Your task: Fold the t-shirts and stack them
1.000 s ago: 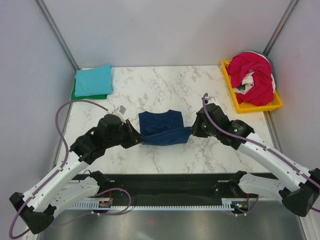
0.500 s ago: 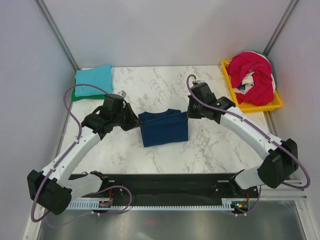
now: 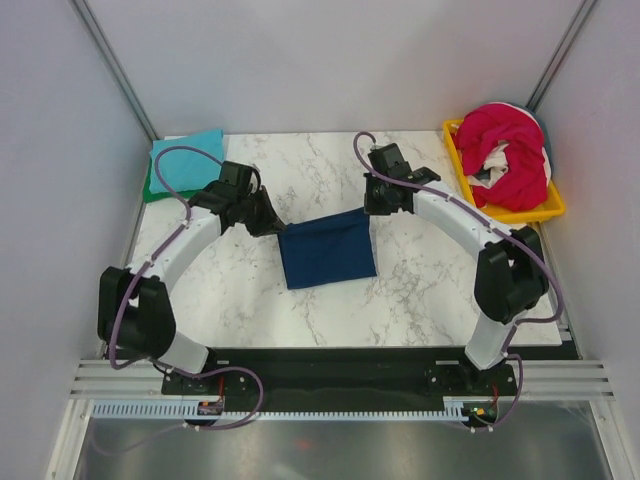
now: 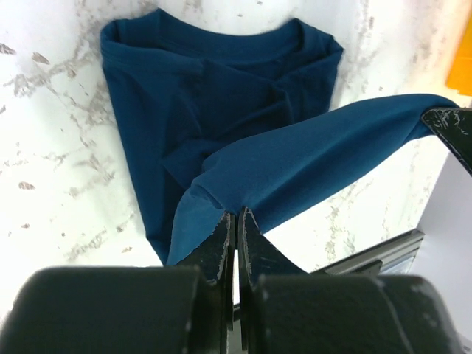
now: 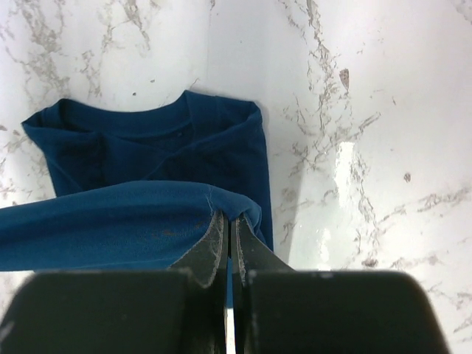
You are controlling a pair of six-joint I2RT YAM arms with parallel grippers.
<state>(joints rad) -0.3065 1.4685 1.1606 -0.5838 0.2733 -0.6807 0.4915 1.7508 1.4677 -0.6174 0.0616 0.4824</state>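
While both claws pinch it, the navy shirt point(image 3: 328, 253) sits mid-frame on the white, grey-veined marble table point(image 3: 430, 290). It's soft matte knit, roughly rectangular. Its lifted edge is held at the upper-left corner by the left claw point(image 3: 272, 226) and at the upper-right corner by the right claw point(image 3: 372, 207), both clamped tight. Wrist views show that edge stretched taut between them above the lower layer, with the ribbed collar visible beneath. Upper left of frame: teal shirt point(image 3: 190, 152) folded square on a green shirt point(image 3: 150, 188). Upper right: glossy yellow plastic tray point(image 3: 520, 214) holding a crumpled magenta shirt point(image 3: 505, 135) tangled with a white shirt point(image 3: 495, 160).
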